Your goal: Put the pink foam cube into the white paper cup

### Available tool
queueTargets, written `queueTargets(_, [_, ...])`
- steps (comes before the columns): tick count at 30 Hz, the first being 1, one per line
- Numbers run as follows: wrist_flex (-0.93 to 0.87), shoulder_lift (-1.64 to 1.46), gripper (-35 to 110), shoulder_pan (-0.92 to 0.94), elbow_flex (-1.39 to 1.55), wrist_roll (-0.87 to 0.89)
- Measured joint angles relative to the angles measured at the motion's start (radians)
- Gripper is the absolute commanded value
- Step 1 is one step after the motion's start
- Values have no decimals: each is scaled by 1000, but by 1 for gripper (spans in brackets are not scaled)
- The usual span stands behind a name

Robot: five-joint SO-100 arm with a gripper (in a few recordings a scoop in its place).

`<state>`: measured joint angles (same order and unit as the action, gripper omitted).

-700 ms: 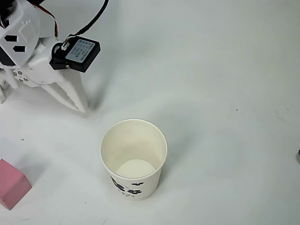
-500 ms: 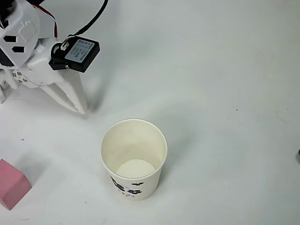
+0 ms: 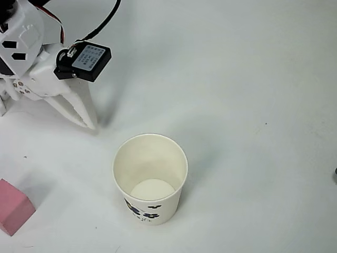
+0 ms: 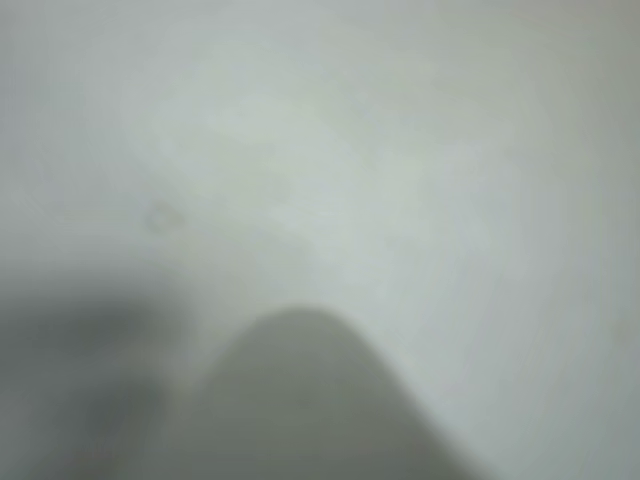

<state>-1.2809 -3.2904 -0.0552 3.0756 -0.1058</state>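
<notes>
White two-finger gripper (image 3: 90, 122) at 10 o'clock — jaws together, empty (overhead view); small matte pink foam cube (image 3: 13, 206) at 8 o'clock of upright cream-white paper cup (image 3: 150, 178).

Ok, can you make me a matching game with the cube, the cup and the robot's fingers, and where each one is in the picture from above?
Things:
1. pink foam cube
2. white paper cup
3. gripper fingers

Places in the overhead view:
A. top left, tips pointing down at the table
B. bottom left corner
C. bottom middle, standing upright and empty

Pairs: 1-B, 2-C, 3-A
</notes>
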Motion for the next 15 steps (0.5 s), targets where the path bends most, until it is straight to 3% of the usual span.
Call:
queueTargets(7, [-44,-2,3,69,-23,-32])
queueTargets(15, [-155,5,19,233,-235,-153])
